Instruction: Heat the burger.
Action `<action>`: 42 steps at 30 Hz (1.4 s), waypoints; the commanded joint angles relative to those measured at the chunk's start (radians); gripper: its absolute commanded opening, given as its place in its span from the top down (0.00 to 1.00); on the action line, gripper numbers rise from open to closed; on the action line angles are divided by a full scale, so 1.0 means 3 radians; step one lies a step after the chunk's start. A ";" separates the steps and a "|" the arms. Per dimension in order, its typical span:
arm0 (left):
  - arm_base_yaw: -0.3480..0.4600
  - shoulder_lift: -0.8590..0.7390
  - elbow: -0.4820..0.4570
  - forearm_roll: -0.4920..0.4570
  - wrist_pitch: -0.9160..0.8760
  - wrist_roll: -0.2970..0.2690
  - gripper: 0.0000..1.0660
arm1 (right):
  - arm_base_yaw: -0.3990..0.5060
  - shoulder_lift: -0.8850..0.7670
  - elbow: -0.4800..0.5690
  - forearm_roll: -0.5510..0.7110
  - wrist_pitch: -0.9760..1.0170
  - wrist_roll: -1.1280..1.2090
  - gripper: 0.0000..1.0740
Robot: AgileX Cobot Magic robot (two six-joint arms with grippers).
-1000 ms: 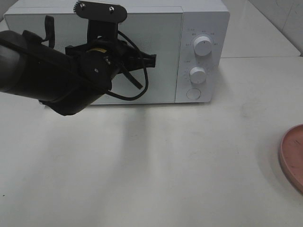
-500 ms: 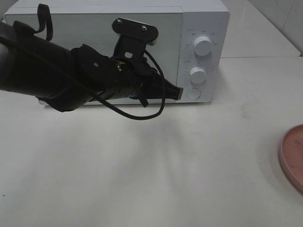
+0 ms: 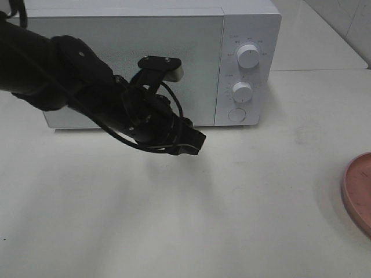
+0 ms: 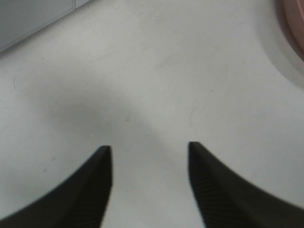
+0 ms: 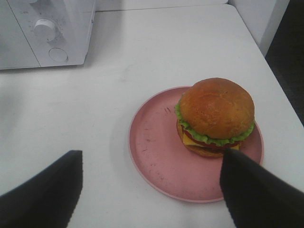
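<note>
The burger (image 5: 216, 116), with a golden-brown bun, green lettuce and cheese, sits on the right side of a round pink plate (image 5: 154, 156) in the right wrist view. My right gripper (image 5: 151, 156) hovers over the plate, open wide. One of its fingers (image 5: 254, 190) is close beside the burger and nothing is between the two. The white microwave (image 3: 174, 52) stands at the back with its door closed. My left gripper (image 3: 194, 142) hangs just in front of the door's lower right. It is open (image 4: 149, 149) over bare table. The burger is outside the exterior view.
Two knobs (image 3: 248, 56) and a round button (image 3: 236, 115) are on the microwave's right panel. Only the pink plate's rim (image 3: 356, 191) shows at the right edge of the exterior view. The white table (image 3: 232, 220) spreads out in front of the microwave.
My left arm has swung from the microwave door down and to the right, toward the table in front. Its jaws have parted. The plate has not moved.
</note>
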 commanded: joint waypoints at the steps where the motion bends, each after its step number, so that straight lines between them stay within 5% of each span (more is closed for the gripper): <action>1: 0.0123 -0.0130 -0.0030 0.0107 0.0450 -0.0160 0.25 | -0.0017 -0.0090 -0.0003 0.0010 -0.0017 -0.0040 0.29; 3: 0.0297 -0.0243 -0.0030 0.0467 0.0853 -0.0647 0.12 | -0.0017 -0.0090 -0.0003 0.0010 -0.0017 -0.0040 0.29; 4: 0.0297 -0.0243 -0.0030 0.0467 0.0853 -0.0647 0.12 | -0.0017 -0.0090 -0.0003 0.0010 -0.0017 -0.0040 0.29; 6: 0.0473 -0.0337 -0.0030 0.1000 0.1177 -0.1130 0.11 | -0.0017 -0.0090 -0.0003 0.0010 -0.0017 -0.0040 0.29; 7: 0.0473 -0.0337 -0.0030 0.1000 0.1177 -0.1130 0.11 | -0.0017 -0.0090 -0.0003 0.0010 -0.0017 -0.0040 0.29; 8: 0.0580 -0.0420 -0.0030 0.1333 0.1380 -0.1477 0.11 | -0.0017 -0.0090 -0.0003 0.0010 -0.0017 -0.0040 0.29; 10: 0.0623 -0.0457 -0.0030 0.1440 0.1460 -0.1607 0.11 | -0.0017 -0.0090 -0.0003 0.0010 -0.0017 -0.0040 0.29; 11: 0.0743 -0.0553 -0.0033 0.1657 0.1640 -0.1870 0.11 | -0.0017 -0.0090 -0.0003 0.0010 -0.0017 -0.0040 0.29; 12: 0.0743 -0.0553 -0.0033 0.1657 0.1640 -0.1870 0.11 | -0.0017 -0.0090 -0.0003 0.0010 -0.0017 -0.0040 0.29; 13: 0.0853 -0.0647 -0.0033 0.1837 0.1830 -0.2110 0.11 | -0.0017 -0.0090 -0.0003 0.0010 -0.0017 -0.0040 0.29; 16: 0.1003 -0.0773 -0.0033 0.2033 0.2110 -0.2330 0.11 | -0.0017 -0.0090 -0.0003 0.0010 -0.0017 -0.0040 0.29; 23: 0.1230 -0.0977 -0.0033 0.2410 0.2460 -0.2443 0.11 | -0.0017 -0.0090 -0.0003 0.0010 -0.0017 -0.0040 0.29; 28: 0.1490 -0.1207 -0.0030 0.2803 0.2680 -0.2773 0.11 | -0.0017 -0.0090 -0.0003 0.0010 -0.0017 -0.0040 0.29; 34: 0.1710 -0.1357 -0.0013 0.2820 0.2790 -0.2773 0.11 | -0.0017 -0.0090 -0.0003 0.0010 -0.0017 -0.0040 0.29; 42: 0.2167 -0.1867 0.0457 0.2790 0.2740 -0.2807 0.11 | -0.0017 -0.0090 -0.0003 0.0010 -0.0017 -0.0040 0.29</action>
